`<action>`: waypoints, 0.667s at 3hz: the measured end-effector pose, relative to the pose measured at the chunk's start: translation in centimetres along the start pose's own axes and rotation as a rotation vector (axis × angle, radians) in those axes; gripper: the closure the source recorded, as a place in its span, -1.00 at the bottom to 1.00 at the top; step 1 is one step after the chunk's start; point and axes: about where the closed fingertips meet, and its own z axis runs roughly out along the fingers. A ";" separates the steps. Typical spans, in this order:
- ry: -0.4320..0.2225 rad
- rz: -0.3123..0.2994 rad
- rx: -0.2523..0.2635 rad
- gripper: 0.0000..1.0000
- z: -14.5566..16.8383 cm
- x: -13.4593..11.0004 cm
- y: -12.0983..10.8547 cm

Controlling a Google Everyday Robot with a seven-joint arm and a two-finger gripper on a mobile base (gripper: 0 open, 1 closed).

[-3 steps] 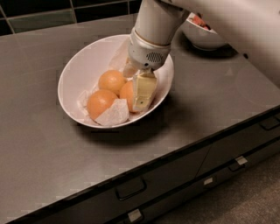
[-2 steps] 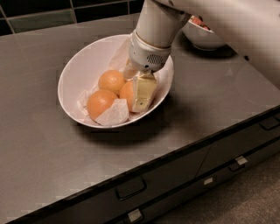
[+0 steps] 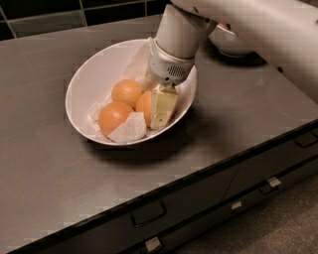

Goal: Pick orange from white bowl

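The white bowl (image 3: 89, 79) sits on the dark counter, lined with crumpled white paper, and holds three oranges. The deepest-coloured orange (image 3: 144, 105) lies at the bowl's right side, partly hidden by my gripper. My gripper (image 3: 151, 112) reaches down into the bowl from the upper right and sits right at this orange, touching its right side. A paler orange (image 3: 127, 92) lies just behind it to the left. A third orange (image 3: 114, 117) lies at the front left, partly under paper.
A smaller white bowl (image 3: 231, 45) with red fruit stands behind my arm at the back right. A dark tiled wall (image 3: 49, 15) runs along the back. The counter's front edge (image 3: 164, 191) drops to drawers with handles.
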 end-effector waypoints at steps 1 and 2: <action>0.017 0.012 -0.007 -0.42 0.5 0.2 -0.1; 0.022 0.017 -0.015 -0.07 1.0 0.3 -0.2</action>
